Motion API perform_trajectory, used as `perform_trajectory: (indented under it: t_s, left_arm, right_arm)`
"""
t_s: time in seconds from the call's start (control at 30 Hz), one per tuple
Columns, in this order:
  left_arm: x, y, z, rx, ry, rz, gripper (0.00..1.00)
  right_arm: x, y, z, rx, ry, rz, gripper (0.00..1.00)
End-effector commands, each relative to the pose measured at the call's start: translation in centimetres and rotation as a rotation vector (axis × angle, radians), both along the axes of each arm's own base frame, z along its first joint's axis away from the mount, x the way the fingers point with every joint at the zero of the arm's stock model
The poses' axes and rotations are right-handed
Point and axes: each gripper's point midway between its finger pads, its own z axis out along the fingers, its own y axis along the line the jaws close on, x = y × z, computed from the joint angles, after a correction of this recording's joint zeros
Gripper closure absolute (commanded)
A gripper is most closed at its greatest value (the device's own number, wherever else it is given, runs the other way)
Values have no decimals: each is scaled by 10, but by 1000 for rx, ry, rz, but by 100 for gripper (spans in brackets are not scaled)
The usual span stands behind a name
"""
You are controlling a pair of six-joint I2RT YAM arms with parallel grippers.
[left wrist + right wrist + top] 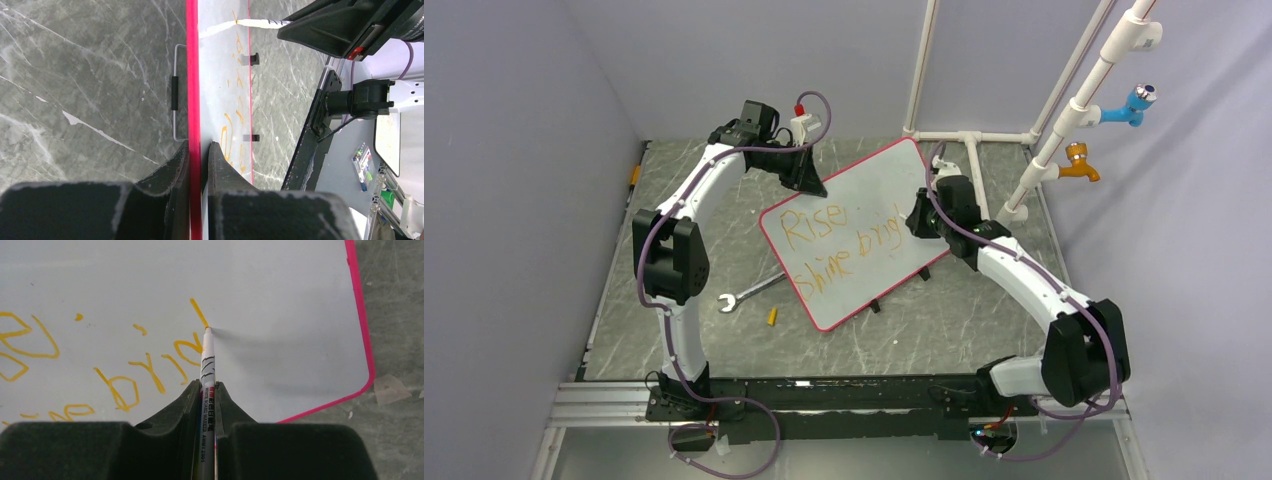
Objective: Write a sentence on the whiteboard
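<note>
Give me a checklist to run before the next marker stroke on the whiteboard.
1. Left end effector clamped on the whiteboard rim: ok.
2. Right end effector shut on the marker: ok.
3. Marker tip touching the board at the end of an orange stroke: ok.
4. Bare board beyond the tip for more writing: ok.
5. The sentence complete: cannot tell, its last letters read unclearly.

Wrench (752, 289) near small yellow piece (772, 316)
</note>
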Motion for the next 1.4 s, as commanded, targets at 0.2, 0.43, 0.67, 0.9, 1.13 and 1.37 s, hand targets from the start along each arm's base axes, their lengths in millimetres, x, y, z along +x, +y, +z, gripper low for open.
perform_trajectory:
  t_s: [0.2,0.43,0.67,0.9,1.13,1.37]
  left_arm:
    - [-12,-8,11,31,-108,-65,100]
    - [-13,-8,11,33,-109,-66,100]
    - [-15,-8,10,37,-109,-67,100]
    - [-14,-7,11,40,-112,-64,100]
    - [-15,-7,10,44,-112,-66,100]
    - [-15,-7,10,44,-114,-66,100]
  right_arm:
    - [-22,-4,-5,5,34,22,100]
    - [-25,-4,-9,4,52,23,100]
    - [-12,-7,0,-24,29,-1,100]
    - [6,-3,17,-29,-2,1,100]
    - [26,-5,16,-74,-4,-36,100]
    - [27,-8,13,-85,1,-46,100]
